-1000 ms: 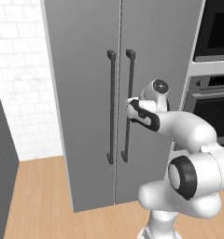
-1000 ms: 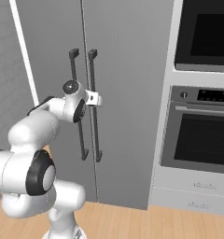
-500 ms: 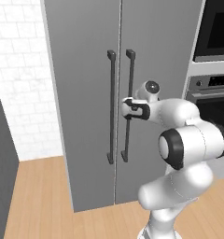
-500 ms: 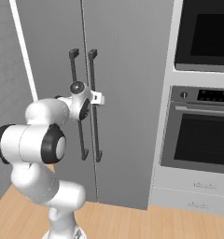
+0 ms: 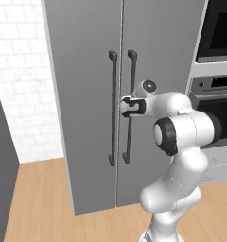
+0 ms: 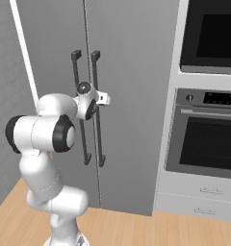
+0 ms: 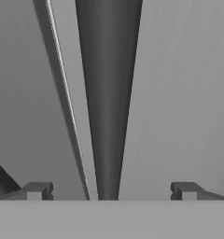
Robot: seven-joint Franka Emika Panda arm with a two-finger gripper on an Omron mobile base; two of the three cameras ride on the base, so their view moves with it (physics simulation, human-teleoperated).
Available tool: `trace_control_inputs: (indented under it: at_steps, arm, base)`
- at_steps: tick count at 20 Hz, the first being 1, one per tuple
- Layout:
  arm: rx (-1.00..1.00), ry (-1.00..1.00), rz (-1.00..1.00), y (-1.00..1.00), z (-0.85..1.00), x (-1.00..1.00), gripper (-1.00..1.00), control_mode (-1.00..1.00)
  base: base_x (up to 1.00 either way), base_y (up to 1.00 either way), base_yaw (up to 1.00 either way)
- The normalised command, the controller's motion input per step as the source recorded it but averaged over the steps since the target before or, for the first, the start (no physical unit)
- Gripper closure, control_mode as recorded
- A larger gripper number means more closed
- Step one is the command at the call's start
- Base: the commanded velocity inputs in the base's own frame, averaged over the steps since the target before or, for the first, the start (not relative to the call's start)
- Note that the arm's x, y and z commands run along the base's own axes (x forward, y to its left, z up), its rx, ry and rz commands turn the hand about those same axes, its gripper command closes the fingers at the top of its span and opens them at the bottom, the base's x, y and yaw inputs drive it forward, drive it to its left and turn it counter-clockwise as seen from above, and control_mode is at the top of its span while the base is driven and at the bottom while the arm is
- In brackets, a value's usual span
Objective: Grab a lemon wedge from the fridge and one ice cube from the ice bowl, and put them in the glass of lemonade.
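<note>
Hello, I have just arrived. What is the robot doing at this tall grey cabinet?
The white arm has brought its gripper up to the fridge, whose two doors are both closed. The jaws stand open, one on each side of the right door's dark handle, and have not closed on it. It looks ready to grasp that handle and pull the door open. The oven column stands to the right.

White brick wall (image 5: 21, 85) on the left, a dark grey panel (image 5: 2, 170) at the near left edge. Light wooden plank floor (image 5: 44, 198) runs underneath. To the right, a built-in black-fronted oven (image 6: 209, 139) with a microwave (image 6: 211, 36) stacked above and pale drawers (image 6: 199, 199) below.
</note>
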Motion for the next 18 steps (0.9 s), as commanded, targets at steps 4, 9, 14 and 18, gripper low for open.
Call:
trace_control_inputs:
  at_steps: [4, 9, 14, 18]
  arm:
    - [0.00, 0.00, 0.00, 0.00, -0.03, 0.36, -1.00, -1.00]
    - [0.00, 0.00, 0.00, 0.01, -0.14, 0.39, -1.00, -1.00]
    - [0.00, 0.00, 0.00, 0.07, -0.33, 0.46, 1.00, -1.00]
    - [-0.01, 0.00, 0.00, -0.01, -0.03, 0.36, 1.00, -1.00]
  base:
    - [0.00, 0.00, 0.00]
    - [0.00, 0.00, 0.00]
    - [0.00, 0.00, 0.00]
    - [0.00, 0.00, 0.00]
